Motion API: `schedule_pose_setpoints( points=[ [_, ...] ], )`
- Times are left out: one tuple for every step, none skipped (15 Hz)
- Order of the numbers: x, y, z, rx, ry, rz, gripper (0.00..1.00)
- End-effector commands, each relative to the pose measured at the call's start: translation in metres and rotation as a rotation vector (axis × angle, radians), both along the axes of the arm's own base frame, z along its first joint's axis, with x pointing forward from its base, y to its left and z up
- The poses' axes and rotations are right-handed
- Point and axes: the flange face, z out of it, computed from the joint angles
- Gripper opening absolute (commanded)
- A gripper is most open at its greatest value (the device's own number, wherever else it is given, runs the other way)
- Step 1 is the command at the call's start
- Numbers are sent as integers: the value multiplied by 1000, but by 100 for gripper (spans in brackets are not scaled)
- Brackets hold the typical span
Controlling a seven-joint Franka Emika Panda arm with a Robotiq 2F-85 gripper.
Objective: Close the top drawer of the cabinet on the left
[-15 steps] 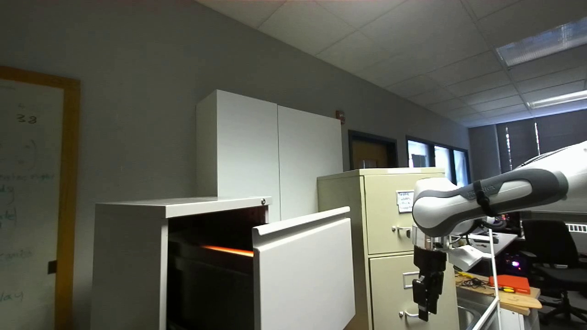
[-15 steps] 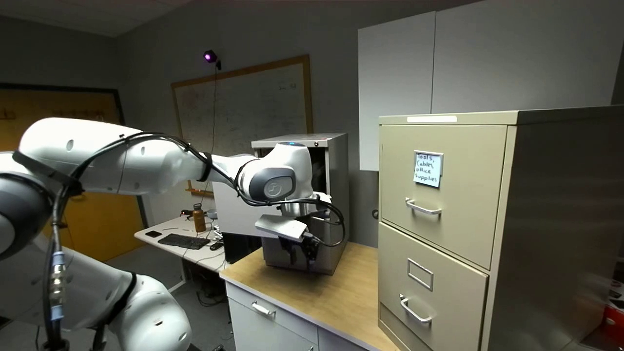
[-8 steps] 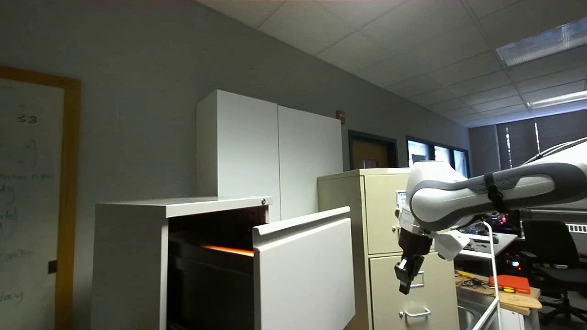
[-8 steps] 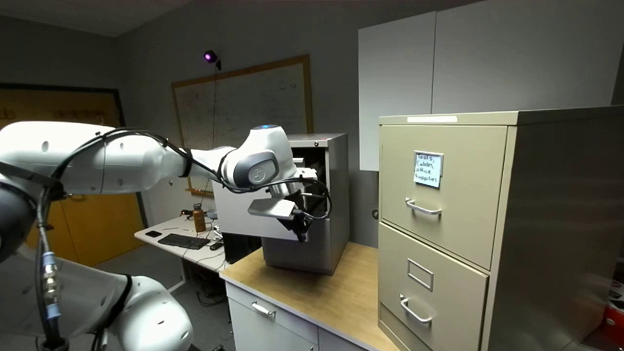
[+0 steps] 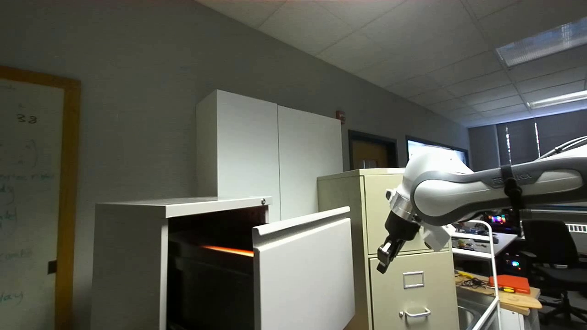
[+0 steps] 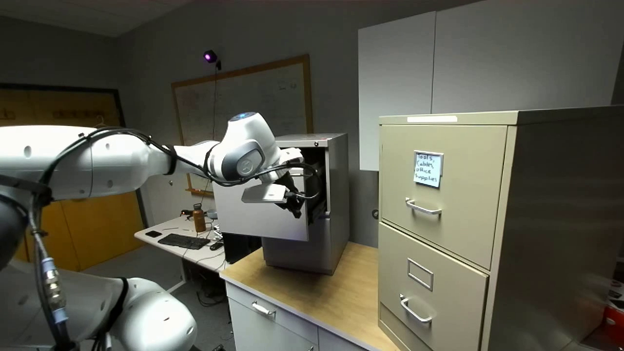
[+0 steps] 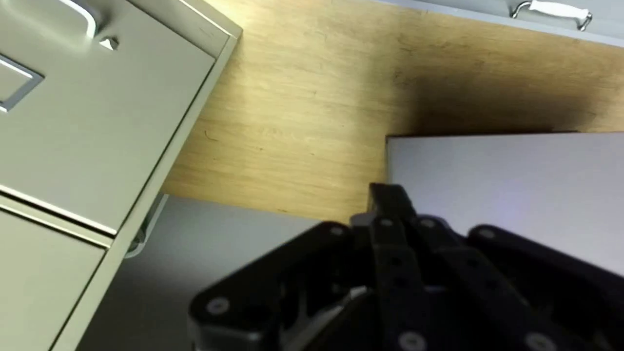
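- Awaiting closure, left: flat-fronted light-grey metal top drawer (image 5: 305,272), open; pre-push stage, apparently.
- Black two-finger gripper (image 5: 384,260): closed, holding nothing.
- Next, presumably: inward push.

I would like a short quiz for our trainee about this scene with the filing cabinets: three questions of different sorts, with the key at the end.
1. True or false: in an exterior view, a gap shows between the gripper and the top drawer of the light-gray filing cabinet.
2. What stands on the desk with the black keyboard? (a) potted plant (b) brown bottle (c) desk lamp
3. Fill in: the handwritten label on the beige filing cabinet reads "Tools, Cables, ___ Supplies."
Key: 1 true; 2 b; 3 office.
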Motion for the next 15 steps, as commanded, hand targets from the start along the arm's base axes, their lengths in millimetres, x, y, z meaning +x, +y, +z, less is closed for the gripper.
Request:
schedule_pose_setpoints(
  points=[
    [4, 19, 16, 27, -45, 59, 0],
    [6, 25, 19, 29, -52, 74, 0],
    [7, 33, 24, 28, -60, 91, 0],
    [7, 38, 28, 28, -69, 107, 0],
    [8, 45, 34, 27, -80, 121, 0],
    [10, 50, 40, 23, -92, 136, 0],
    [12, 55, 47, 24, -102, 151, 0],
    [14, 60, 54, 27, -110, 166, 0],
    [16, 64, 59, 32, -118, 181, 0],
    [19, 68, 67, 44, -125, 202, 0],
    [23, 72, 73, 58, -132, 218, 0],
    [27, 76, 79, 69, -138, 234, 0],
    [32, 80, 84, 80, -141, 247, 0],
    [39, 84, 89, 90, -142, 260, 0],
    [50, 90, 92, 94, -136, 267, 0]
  ],
)
